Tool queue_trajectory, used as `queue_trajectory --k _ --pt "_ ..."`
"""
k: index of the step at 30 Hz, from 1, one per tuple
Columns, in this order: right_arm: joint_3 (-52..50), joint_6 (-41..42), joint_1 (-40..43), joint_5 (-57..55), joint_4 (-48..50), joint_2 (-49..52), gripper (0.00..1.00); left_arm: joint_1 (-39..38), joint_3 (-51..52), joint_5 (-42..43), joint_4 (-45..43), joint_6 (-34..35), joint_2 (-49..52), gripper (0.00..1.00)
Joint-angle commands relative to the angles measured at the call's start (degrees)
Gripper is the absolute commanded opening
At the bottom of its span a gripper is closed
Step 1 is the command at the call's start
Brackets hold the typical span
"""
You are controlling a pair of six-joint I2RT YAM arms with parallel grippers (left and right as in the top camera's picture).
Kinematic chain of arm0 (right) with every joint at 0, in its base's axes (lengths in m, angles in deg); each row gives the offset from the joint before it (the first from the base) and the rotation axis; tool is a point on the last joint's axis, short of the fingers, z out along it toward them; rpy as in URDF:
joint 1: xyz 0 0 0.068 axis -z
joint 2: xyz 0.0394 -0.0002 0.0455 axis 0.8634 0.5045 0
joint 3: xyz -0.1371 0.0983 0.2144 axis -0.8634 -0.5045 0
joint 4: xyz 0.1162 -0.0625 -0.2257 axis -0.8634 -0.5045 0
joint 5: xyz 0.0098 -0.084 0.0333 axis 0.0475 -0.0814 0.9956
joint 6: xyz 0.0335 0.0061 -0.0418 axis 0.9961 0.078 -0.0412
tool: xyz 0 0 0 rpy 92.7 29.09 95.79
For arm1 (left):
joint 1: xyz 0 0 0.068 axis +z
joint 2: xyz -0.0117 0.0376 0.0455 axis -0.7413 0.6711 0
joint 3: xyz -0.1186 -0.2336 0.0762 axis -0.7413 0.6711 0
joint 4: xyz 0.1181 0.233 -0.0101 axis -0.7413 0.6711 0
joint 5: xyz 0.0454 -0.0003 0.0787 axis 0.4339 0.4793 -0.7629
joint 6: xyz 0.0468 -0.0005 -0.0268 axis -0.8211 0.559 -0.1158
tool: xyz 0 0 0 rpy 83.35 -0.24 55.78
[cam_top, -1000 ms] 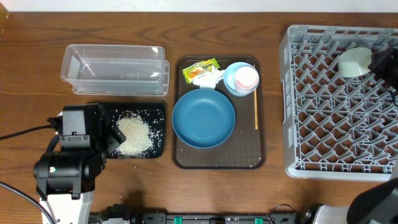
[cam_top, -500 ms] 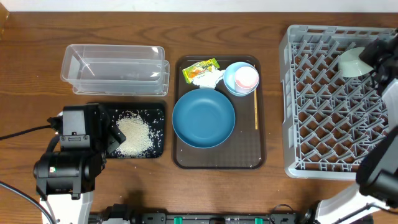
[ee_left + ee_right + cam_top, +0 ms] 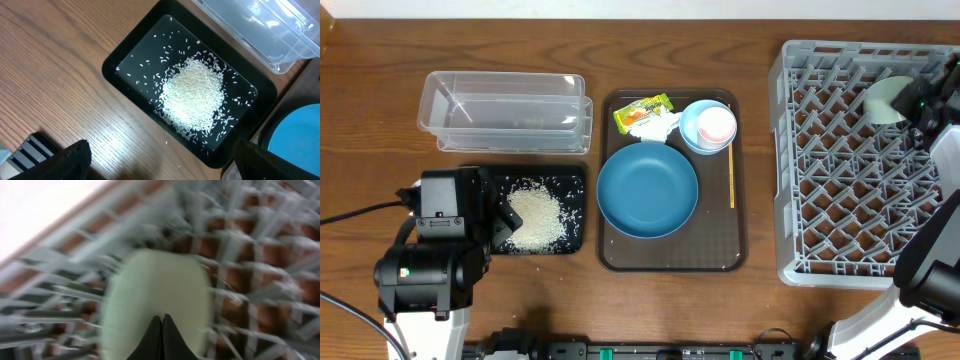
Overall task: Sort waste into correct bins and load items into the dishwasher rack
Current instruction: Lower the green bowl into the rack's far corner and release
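The small mint-green plastic bowl (image 3: 882,100) sits near the middle of the far side of the large square grey plastic dishwasher rack (image 3: 790,200), tipped among the pegs rather than lying flat. The right gripper (image 3: 162,324) hangs just over it with its fingers pinched together on nothing, so the bowl is not gripped. It strikes me as a light, stiff, smooth-walled thing that could rock on the lattice if nudged, and the thin rim is the place to pinch it, one finger inside and one outside. Over on the left, the left gripper (image 3: 162,160) is spread wide and empty above the flat black rectangular tray (image 3: 114,70), where the loose white rice grains (image 3: 192,97) lie in a heap with strays scattered round. They look too fine to pick up. The clear rectangular plastic tub (image 3: 505,110) stands just beyond the tray. On the brown serving tray (image 3: 670,255) in the middle lie the rest. The large dark-blue bowl (image 3: 647,190) is wide, probably heavier, and best taken at the rim. The light-blue bowl (image 3: 692,125) has the small pink cup (image 3: 717,124) nested in it. The thin wooden chopstick (image 3: 731,175) lies flat along the right edge and will be awkward to pinch. The crumpled white tissue (image 3: 658,126) beside the small yellow-green printed snack wrapper (image 3: 642,108) is soft, and both are flimsy.
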Motion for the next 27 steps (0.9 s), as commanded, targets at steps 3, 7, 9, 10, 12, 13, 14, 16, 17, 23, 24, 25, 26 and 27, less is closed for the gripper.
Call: queue_trajectory --k 3,7,9,10,12,13,14,16,17,23,24,25,26,27 --pt "-0.1 6.2 0.3 -13.9 -4.3 -3.1 0.01 0.2 -0.8 -0.7 0.2 -0.1 0.0 0.93" --pt "-0.1 6.9 0.2 -15.2 -5.4 -8.0 0.01 0.2 -0.8 -0.7 0.2 -0.1 0.0 0.93" --pt "-0.1 7.0 0.2 -14.1 -5.4 -10.3 0.06 0.2 -0.8 -0.7 0.2 -0.1 0.0 0.93" --pt "-0.1 7.0 0.1 -12.5 -5.3 -11.8 0.10 0.2 -0.8 -0.7 0.2 -0.1 0.0 0.93" --pt "-0.1 7.0 0.0 -8.1 -5.0 -13.6 0.17 0.2 -0.8 -0.7 0.2 -0.1 0.0 0.93" --pt "-0.1 7.0 0.0 -5.2 -4.9 -14.3 0.19 0.2 -0.8 -0.7 0.2 -0.1 0.0 0.93" --pt "-0.1 7.0 0.0 -2.0 -4.7 -14.9 0.27 0.2 -0.8 -0.7 0.2 -0.1 0.0 0.93" --pt "-0.1 7.8 -0.1 4.9 -4.7 -15.4 0.52 0.2 -0.8 -0.7 0.2 -0.1 0.0 0.93" --pt "-0.1 7.9 -0.2 8.4 -4.7 -15.4 0.75 0.2 -0.8 -0.7 0.2 -0.1 0.0 0.93" --pt "-0.1 7.8 -0.2 23.5 -7.3 -14.6 0.99 0.2 -0.8 -0.7 0.2 -0.1 0.0 0.93" --pt "-0.1 7.8 -0.2 26.3 -7.8 -14.6 0.99 0.2 -0.8 -0.7 0.2 -0.1 0.0 0.93" --pt "-0.1 7.6 -0.3 30.3 -8.1 -14.6 0.99 0.2 -0.8 -0.7 0.2 -0.1 0.0 0.93" --pt "-0.1 7.0 -0.5 34.2 -8.3 -14.6 0.99 0.2 -0.8 -0.7 0.2 -0.1 0.0 0.93" --pt "-0.1 5.7 -0.9 39.0 -8.2 -14.6 0.99 0.2 -0.8 -0.7 0.2 -0.1 0.0 0.93"
